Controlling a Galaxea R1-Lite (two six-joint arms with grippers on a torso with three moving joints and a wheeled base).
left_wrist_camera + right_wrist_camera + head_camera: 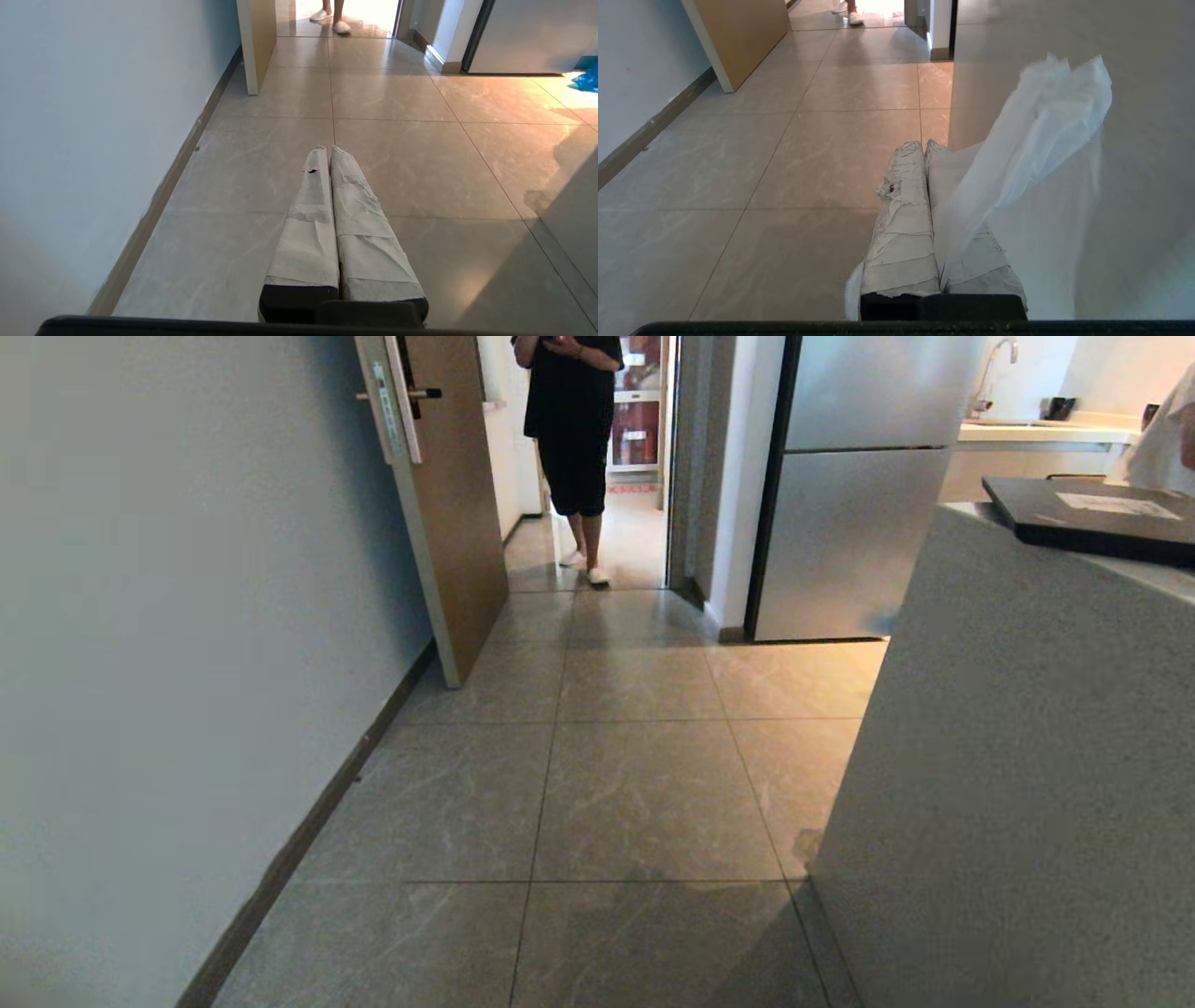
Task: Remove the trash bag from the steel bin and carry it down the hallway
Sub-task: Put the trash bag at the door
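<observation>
Down the hallway (597,784), the floor is made of big shiny beige tiles, with a plain white wall (168,616) on the robot's left and a dark strip along the bottom of it. On the robot's right stands a pale speckled worktop (1018,756) with a flat black thing (1092,513) lying on top. A wooden door (448,495) stands open on the left side farther along, and a person (571,439) in dark clothes and white shoes stands in the doorway at the far end. A big silver fridge (859,495) stands past the worktop on the right. The head view shows neither arm. The left pincer (327,151) points out level over the tiles, its two wrapped fingers pressed together with nothing between them. The right pincer (924,145) also points out level, close to the side of the worktop, and its fingers are squeezed together on the trash bag (1036,140). Thin white plastic comes out from between those fingers and lifts up beside them, in front of the worktop's side. No bin shows in any view.
</observation>
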